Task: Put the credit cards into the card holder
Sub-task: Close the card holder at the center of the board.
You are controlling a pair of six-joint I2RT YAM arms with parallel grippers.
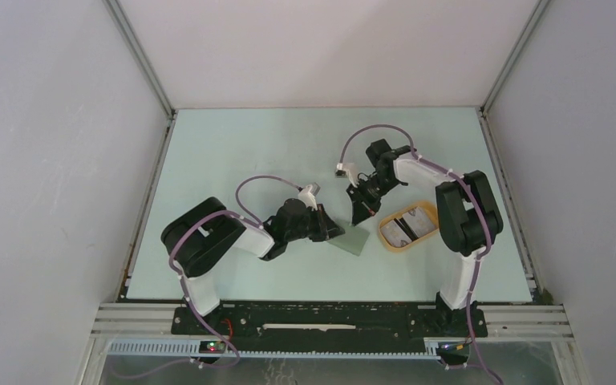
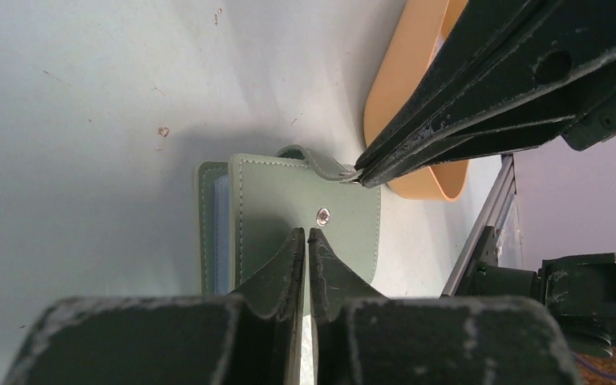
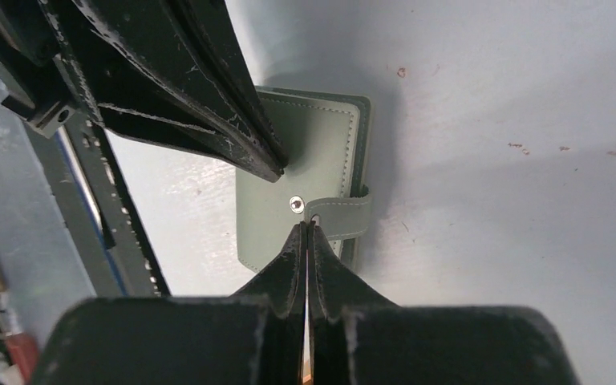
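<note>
— How far along are we with the cards?

— Barely starting, I'm judging. The card holder (image 2: 277,200) is lying closed on the worktop (image 1: 289,144), just beside the tan tray (image 1: 387,241), and I'm working on getting it open.

— What are the grippers doing?

— I'm pressing the left gripper (image 2: 305,234) down on the cover with its fingers closed together. It's gripping nothing, only pinning the holder flat. The right gripper (image 3: 306,227) is pinching tight on the end of the closure strap (image 3: 341,216). The strap is sitting off the snap stud (image 3: 296,204), so the clasp is looking undone.

— And the credit cards (image 1: 407,225)?

— They're sitting in the tray, as far as the overhead view is showing me. There are black and pale ones. I'm not seeing any in the holder, though its inside is hidden.

— So what's remaining?

— Nearly everything, I'm thinking. I'm needing to fold the cover back, then lift each card out of the tray and slide it into a slot.
</note>
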